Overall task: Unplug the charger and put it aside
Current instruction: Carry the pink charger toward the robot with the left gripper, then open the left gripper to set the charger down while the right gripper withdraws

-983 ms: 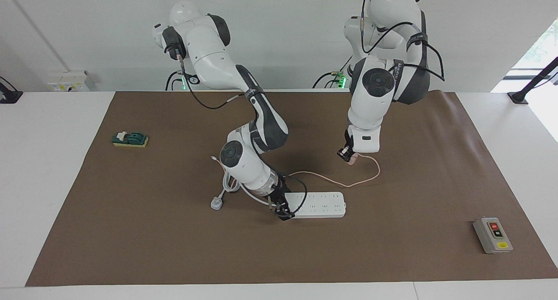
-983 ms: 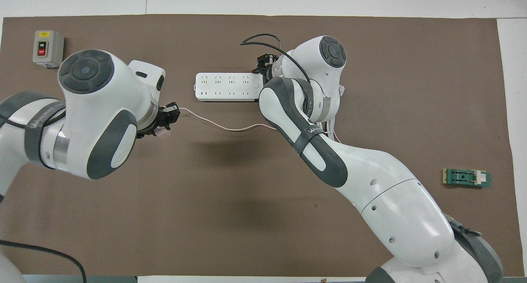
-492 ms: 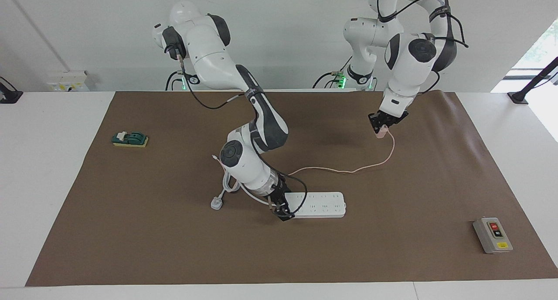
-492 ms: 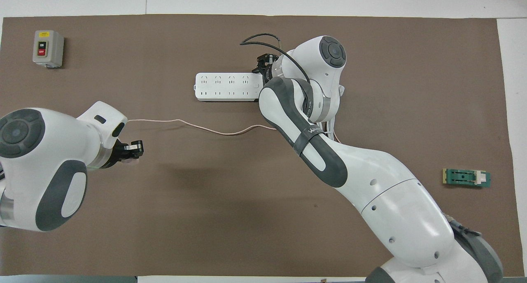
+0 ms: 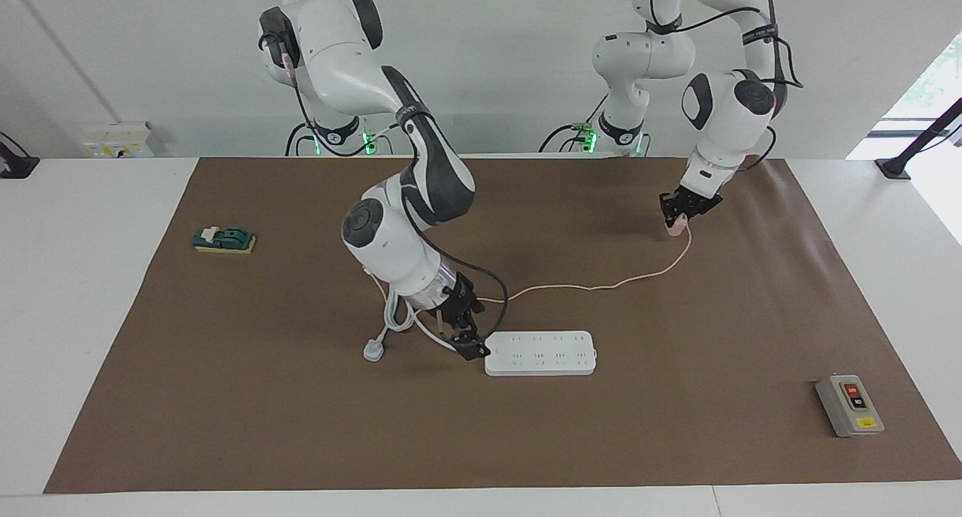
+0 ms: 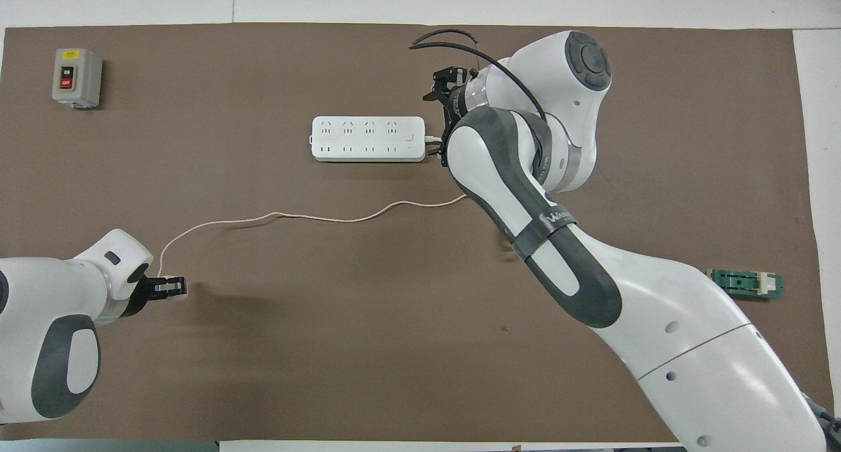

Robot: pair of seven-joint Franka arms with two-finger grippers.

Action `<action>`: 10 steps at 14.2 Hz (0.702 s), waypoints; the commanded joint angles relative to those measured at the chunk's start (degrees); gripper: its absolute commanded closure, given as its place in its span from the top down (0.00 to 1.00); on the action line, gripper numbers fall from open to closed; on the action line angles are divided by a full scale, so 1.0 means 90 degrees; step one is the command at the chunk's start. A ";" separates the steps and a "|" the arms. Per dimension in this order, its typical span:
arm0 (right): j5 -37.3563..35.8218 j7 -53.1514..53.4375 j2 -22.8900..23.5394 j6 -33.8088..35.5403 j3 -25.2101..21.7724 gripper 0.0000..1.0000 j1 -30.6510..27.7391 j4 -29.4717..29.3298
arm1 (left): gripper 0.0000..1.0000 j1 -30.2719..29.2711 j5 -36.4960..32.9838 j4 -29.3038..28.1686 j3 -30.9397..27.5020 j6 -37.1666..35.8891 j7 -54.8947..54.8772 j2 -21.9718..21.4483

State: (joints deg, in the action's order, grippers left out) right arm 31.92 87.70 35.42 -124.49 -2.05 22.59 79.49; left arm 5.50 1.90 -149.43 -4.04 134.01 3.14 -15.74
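- left gripper point(image 5: 680, 220) clamped on charger point(image 5: 678, 228), low over brown mat point(image 5: 676, 397), toward left arm's end
- pink cable point(image 5: 601, 285) trails toward power strip point(image 5: 541, 352)
- right gripper point(image 5: 470, 346) beside strip's end, finger gap unclear

The left gripper point(image 6: 176, 286) comes in low at the left arm's end of the brown mat point(image 6: 368, 373) and is clamped on the pink charger point(image 6: 180, 294), whose thin cable point(image 6: 309, 218) runs across the mat's middle until it passes under the right arm point(image 6: 565, 255). The white power strip point(image 6: 368, 138) lies farther from the robots than the cable, and the right gripper point(image 6: 447, 87) is over the mat just off the strip's end. A grey switch box point(image 6: 77, 77) sits in the mat's corner farthest from the robots at the left arm's end, and a small green part point(image 6: 746, 284) lies near the edge at the right arm's end.
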 commanded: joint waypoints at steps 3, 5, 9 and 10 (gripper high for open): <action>-0.1053 -0.1167 -0.1052 0.1348 0.0022 1.00 -0.0575 0.0464 | 0.92 -0.0190 0.0317 -0.0115 0.0029 0.0053 -0.0493 0.0011; -0.1523 -0.1685 -0.1385 0.1924 0.0022 1.00 -0.0722 0.0493 | 1.00 -0.0405 0.0317 -0.0077 0.0029 -0.0259 -0.0583 0.0011; -0.1642 -0.3119 -0.1991 0.2736 0.0022 1.00 -0.1132 0.0747 | 1.00 -0.0922 0.0317 0.0089 -0.0001 -0.0534 -0.1090 0.0021; -0.1643 -0.3510 -0.2098 0.2960 0.0022 1.00 -0.1258 0.0748 | 1.00 -0.1010 0.0317 0.0244 -0.0001 -0.0640 -0.1101 0.0040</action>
State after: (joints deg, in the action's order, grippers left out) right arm 18.21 63.00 19.70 -99.88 -2.39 13.30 83.11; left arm -1.53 3.76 -149.58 -4.31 130.69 -4.63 -15.52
